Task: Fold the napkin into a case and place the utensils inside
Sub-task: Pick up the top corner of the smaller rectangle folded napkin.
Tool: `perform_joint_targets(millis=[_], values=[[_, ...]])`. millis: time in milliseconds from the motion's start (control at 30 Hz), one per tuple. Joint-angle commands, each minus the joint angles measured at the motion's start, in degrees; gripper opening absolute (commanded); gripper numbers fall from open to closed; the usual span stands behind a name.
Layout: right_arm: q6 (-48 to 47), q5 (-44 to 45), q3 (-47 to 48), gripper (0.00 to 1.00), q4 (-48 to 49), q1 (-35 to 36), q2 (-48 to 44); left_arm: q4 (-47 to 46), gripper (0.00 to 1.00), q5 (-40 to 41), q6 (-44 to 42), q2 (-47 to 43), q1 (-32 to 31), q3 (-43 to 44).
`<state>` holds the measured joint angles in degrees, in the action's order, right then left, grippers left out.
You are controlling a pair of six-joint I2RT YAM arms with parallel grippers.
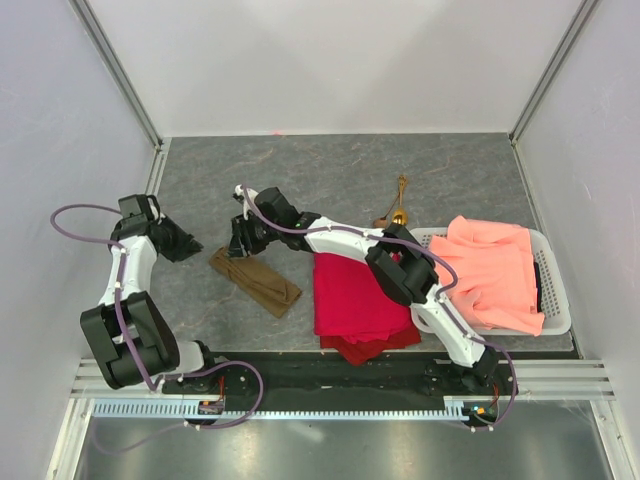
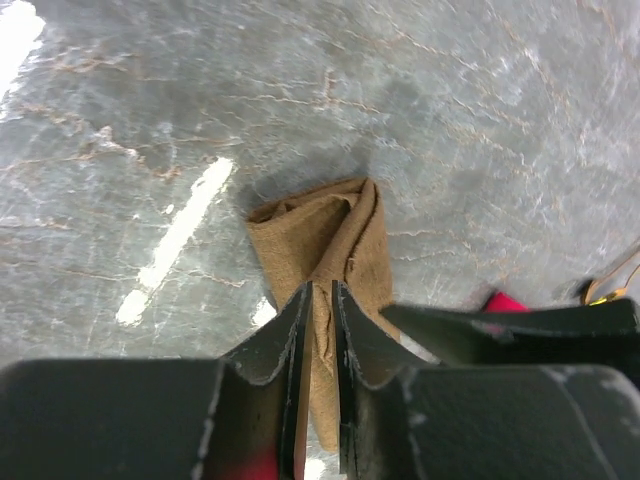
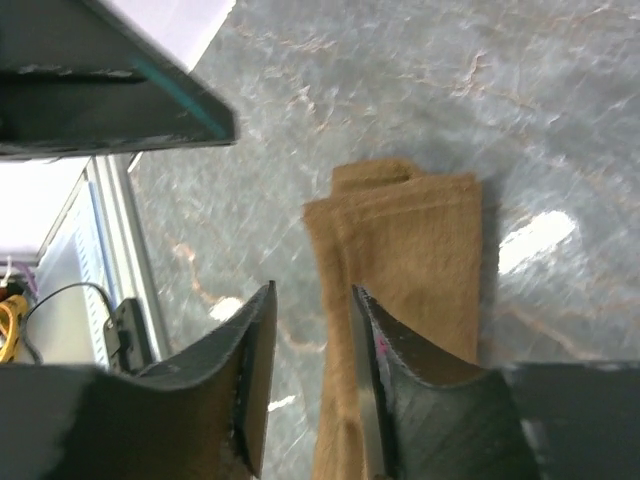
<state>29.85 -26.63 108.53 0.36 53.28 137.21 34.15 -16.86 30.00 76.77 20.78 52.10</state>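
Napkin (image 1: 255, 282), olive-brown, folded narrow on table (image 1: 450, 170) between arms; left gripper (image 2: 320, 290) barely ajar, right gripper (image 3: 312, 295) half open, both empty; edges likely want squaring before utensils (image 1: 395, 210) go in.

top: high, looking down | wrists: close, downward | shared: napkin (image 1: 255, 281), apparently

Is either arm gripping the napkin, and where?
Right gripper holds nothing; its jaws stand open over one end of the napkin. Left gripper: jaws nearly shut, cloth showing between; it holds nothing.
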Motion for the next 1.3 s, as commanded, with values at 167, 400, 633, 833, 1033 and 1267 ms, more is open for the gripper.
perform_joint_targets(millis=[167,400,633,833,1033,1267], values=[[-2.07,-0.35,9.32,0.54,-1.85,-0.37,5.52,-0.22,0.16,-2.38,3.58,2.59,1.46,-1.56],[-2.86,-0.18,11.53,0.54,-2.47,0.6,6.76,-2.51,0.15,-6.15,4.98,2.41,1.46,-4.37],[-2.86,0.35,12.93,0.5,-2.65,0.95,7.99,-3.39,0.13,-8.27,6.47,4.7,1.46,-5.07],[-4.53,1.84,15.04,0.49,-4.22,1.74,9.48,-3.21,0.13,-6.34,7.09,1.8,1.46,-5.34],[-7.52,5.97,15.66,0.44,-5.72,2.88,9.48,-2.42,0.13,-5.46,6.83,0.39,1.37,-4.81],[-10.59,8.7,16.1,0.46,-7.56,4.11,9.4,-1.37,0.13,-3.71,6.83,-0.92,1.55,-4.46]])
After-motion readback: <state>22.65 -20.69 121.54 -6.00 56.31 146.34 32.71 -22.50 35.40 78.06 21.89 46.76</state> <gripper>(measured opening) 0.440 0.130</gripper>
